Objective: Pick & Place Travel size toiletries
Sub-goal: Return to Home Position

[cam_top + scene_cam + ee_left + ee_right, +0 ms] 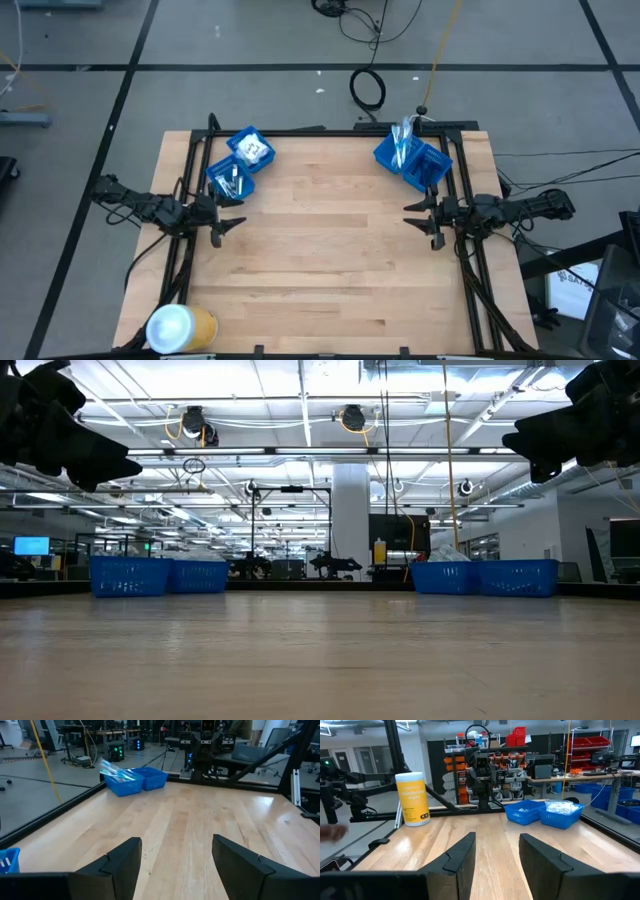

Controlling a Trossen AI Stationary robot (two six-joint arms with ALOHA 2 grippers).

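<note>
The toiletries lie in four small blue bins at the table's far side. White packets (pixel 255 150) fill the far left bin (pixel 247 136), and thin items (pixel 232 182) lie in the near left bin. Clear-wrapped pieces (pixel 403 135) stick up out of the far right bin (pixel 122 784); the bin beside it (pixel 430 170) shows only dark blue. My left gripper (pixel 230 222) hovers open at the table's left side, near the left bins. My right gripper (pixel 418 220) hovers open at the right side, facing it. Both (pixel 175 845) (pixel 497 840) are above bare wood.
A big yellow-and-white canister (pixel 180 327) stands upright at the table's near left corner. A black frame (pixel 330 131) runs along the far edge and both sides. Bare wood (pixel 330 240) lies between the two grippers. Cables lie on the floor beyond the table.
</note>
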